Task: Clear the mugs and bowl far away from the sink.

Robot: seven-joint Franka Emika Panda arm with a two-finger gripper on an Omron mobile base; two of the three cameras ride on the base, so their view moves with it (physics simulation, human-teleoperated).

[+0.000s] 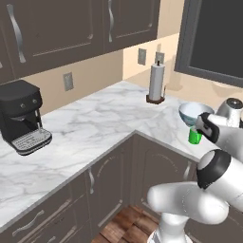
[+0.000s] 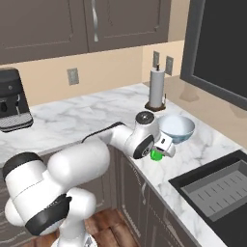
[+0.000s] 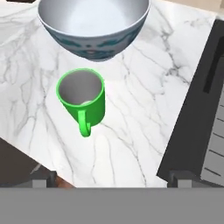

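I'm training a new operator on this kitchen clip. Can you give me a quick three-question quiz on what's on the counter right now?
1. True or false: the green mug lies on its side.
2. What stands nearest the green mug: A) the bowl, B) the paper towel roll, C) the coffee machine?
3. Fill in: the pincer is ____ and holds nothing.

Key: 1 false, it stands upright; 2 A; 3 open.

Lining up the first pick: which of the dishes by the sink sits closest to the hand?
The green mug, directly ahead of the open hand, handle facing it. The bowl lies just beyond the mug.
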